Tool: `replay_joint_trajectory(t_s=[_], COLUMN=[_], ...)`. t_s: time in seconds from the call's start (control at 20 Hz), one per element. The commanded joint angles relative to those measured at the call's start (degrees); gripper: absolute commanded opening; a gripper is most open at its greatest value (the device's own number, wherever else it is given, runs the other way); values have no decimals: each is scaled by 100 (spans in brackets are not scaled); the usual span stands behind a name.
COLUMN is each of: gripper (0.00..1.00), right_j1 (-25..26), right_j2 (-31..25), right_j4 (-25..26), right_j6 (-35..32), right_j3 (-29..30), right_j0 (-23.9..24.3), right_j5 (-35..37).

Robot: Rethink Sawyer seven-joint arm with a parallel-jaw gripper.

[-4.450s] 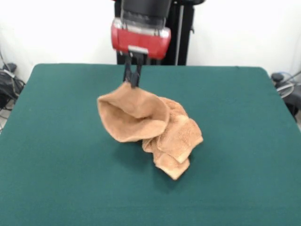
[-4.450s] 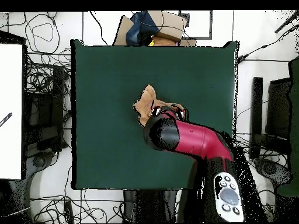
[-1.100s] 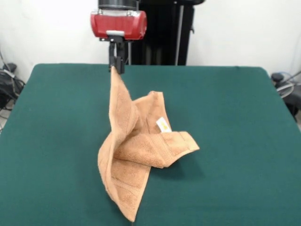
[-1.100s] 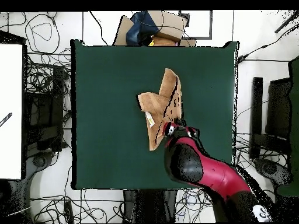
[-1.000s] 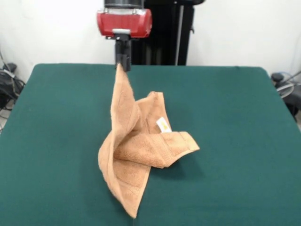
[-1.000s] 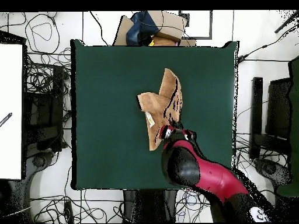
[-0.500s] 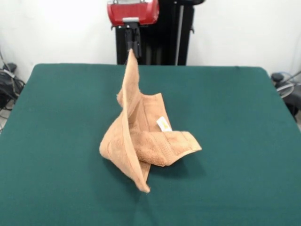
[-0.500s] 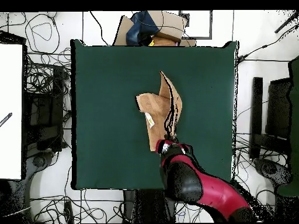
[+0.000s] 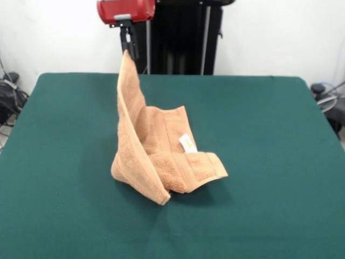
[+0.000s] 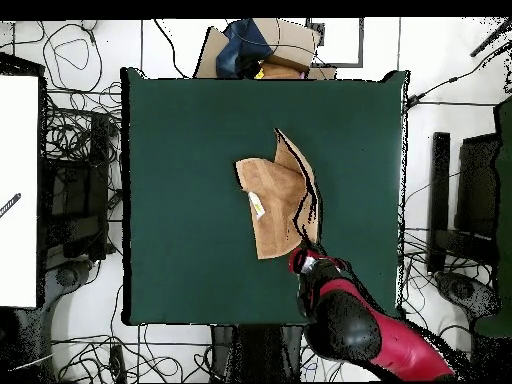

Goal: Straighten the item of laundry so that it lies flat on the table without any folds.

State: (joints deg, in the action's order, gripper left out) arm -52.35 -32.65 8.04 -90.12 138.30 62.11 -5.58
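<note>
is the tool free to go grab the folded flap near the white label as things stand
Probably not yet. The tool is shut on a towel corner, held high above the table. Nothing else blocks the flap by the label, but it would likely need to let go first.

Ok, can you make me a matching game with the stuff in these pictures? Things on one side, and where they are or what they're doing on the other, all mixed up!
Things:
1. towel
2. label
3. gripper
4. table

Places or states:
A. dark green, lying under everything
B. white with a yellow mark, on the towel
C. up high, shut on one towel corner
D. one corner lifted, the rest folded on the table

Pairs: 1-D, 2-B, 3-C, 4-A
</note>
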Motion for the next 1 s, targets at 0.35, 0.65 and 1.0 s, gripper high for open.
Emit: replay_joint_trajectory(t_s=[0.35,0.65,1.0], gripper=[0,0,0], right_j1=[642,727,1184], right_j2=[-646,-846,-1373], right_j4=[421,489,662], right_j6=[-911,-775,-202], right_j3=[117,24,-142], right_j0=[308,656,1671], right_j5=[-42,221,965])
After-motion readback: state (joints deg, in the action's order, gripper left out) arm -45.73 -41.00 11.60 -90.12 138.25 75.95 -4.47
